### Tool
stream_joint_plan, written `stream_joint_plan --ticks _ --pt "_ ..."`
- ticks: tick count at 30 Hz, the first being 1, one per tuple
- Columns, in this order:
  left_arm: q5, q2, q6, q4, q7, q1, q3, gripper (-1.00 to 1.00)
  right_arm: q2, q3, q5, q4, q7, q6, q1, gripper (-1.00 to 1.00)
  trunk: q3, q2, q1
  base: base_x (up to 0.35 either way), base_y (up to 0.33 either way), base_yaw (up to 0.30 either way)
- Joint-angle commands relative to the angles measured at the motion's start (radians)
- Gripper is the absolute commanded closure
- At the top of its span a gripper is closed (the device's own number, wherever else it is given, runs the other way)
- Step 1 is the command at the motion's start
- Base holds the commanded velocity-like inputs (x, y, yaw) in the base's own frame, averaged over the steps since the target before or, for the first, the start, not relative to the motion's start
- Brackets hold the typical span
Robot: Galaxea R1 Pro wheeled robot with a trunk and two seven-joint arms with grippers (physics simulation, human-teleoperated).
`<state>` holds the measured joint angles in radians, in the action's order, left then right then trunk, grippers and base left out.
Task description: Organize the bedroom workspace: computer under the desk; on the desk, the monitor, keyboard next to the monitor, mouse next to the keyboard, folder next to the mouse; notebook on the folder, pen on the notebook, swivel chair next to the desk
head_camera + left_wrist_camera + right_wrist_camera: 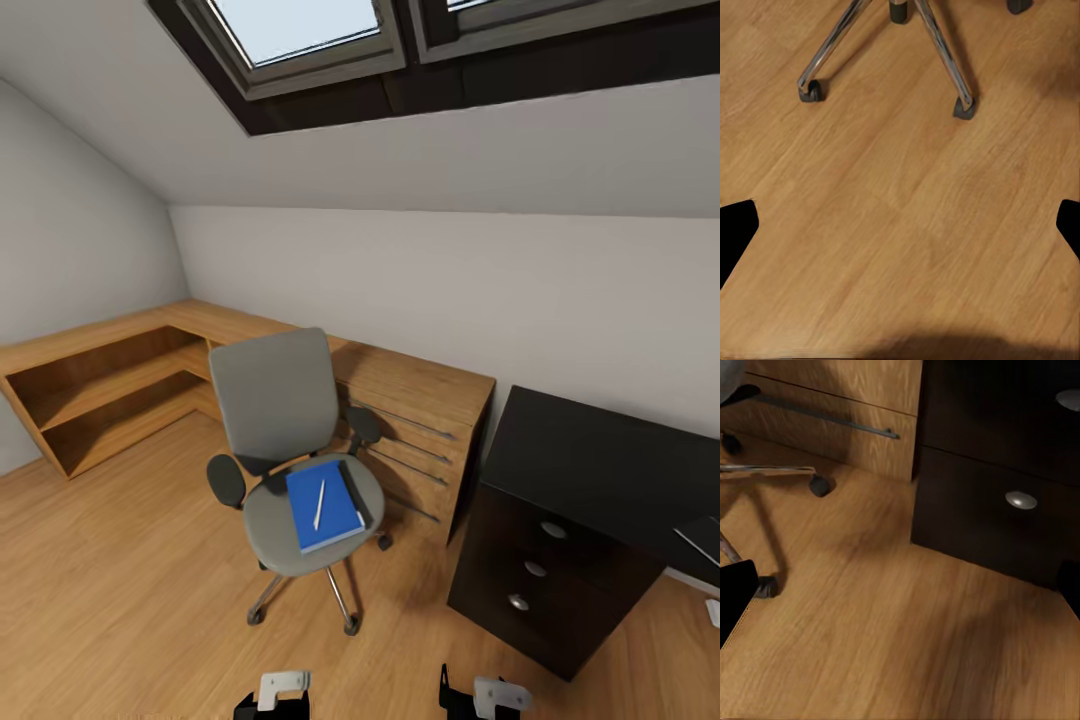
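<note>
The grey swivel chair (275,400) stands mid-room on the wood floor, apart from the black desk (600,450) at the right. On its seat lies the blue folder (322,510) with a black strip along one edge, and the white pen (319,503) rests on the folder. The notebook, monitor, keyboard, mouse and computer are out of view or cannot be made out. My left gripper (900,229) hangs open over bare floor just short of the chair's silver legs (941,56). Beside the desk's drawer unit (1005,502), my right gripper (900,592) is open and holds nothing.
Low wooden drawer cabinets (415,420) and open shelves (100,395) line the wall behind the chair. The drawer unit (535,570) with silver knobs fronts the desk. A dark object (703,540) and a small white object (712,612) show at the right edge.
</note>
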<state>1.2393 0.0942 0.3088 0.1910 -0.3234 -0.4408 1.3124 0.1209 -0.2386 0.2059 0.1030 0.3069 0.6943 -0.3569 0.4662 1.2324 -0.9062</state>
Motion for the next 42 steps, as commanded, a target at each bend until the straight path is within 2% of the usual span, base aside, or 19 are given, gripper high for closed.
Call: stream_joint_plan --ticks 1,12,27,29,31,32,42 --pt "0.006 -0.001 0.003 0.001 -0.006 -0.001 0.008 -1.00 0.000 -0.009 0.007 0.000 0.004 0.003 0.000 -1.00 0.001 0.001 0.000 0.000 0.000 0.276" --pt "0.006 -0.005 0.046 -0.025 -0.006 -0.001 0.007 -1.00 0.003 -0.010 0.005 -0.008 0.004 0.014 -0.001 -1.00 0.001 0.001 0.000 0.000 0.000 0.277" --pt "0.006 -0.004 0.056 -0.030 -0.006 -0.001 0.007 -1.00 0.013 -0.012 0.002 -0.053 0.004 0.099 0.000 -1.00 0.001 0.001 0.000 0.101 0.142 0.278" --pt "0.006 -0.004 0.056 -0.030 -0.006 -0.001 0.007 -1.00 0.016 -0.014 -0.020 -0.073 0.005 0.123 0.000 -1.00 0.001 0.001 0.000 0.007 0.011 0.278" --pt "0.006 -0.004 0.054 -0.030 -0.006 -0.001 0.007 -1.00 0.017 -0.013 -0.090 -0.080 0.012 0.134 0.000 -1.00 0.001 0.001 0.000 0.002 0.003 0.280" --pt "0.006 -0.004 0.054 -0.030 -0.006 -0.001 0.007 -1.00 0.017 -0.013 -0.098 -0.081 0.012 0.135 0.000 -1.00 0.001 0.001 0.000 0.001 0.001 0.282" --pt "0.006 -0.002 0.055 -0.030 -0.006 -0.001 0.007 -1.00 0.017 -0.013 -0.114 -0.089 0.014 0.136 0.000 -1.00 0.001 0.001 0.000 0.000 0.000 0.286"
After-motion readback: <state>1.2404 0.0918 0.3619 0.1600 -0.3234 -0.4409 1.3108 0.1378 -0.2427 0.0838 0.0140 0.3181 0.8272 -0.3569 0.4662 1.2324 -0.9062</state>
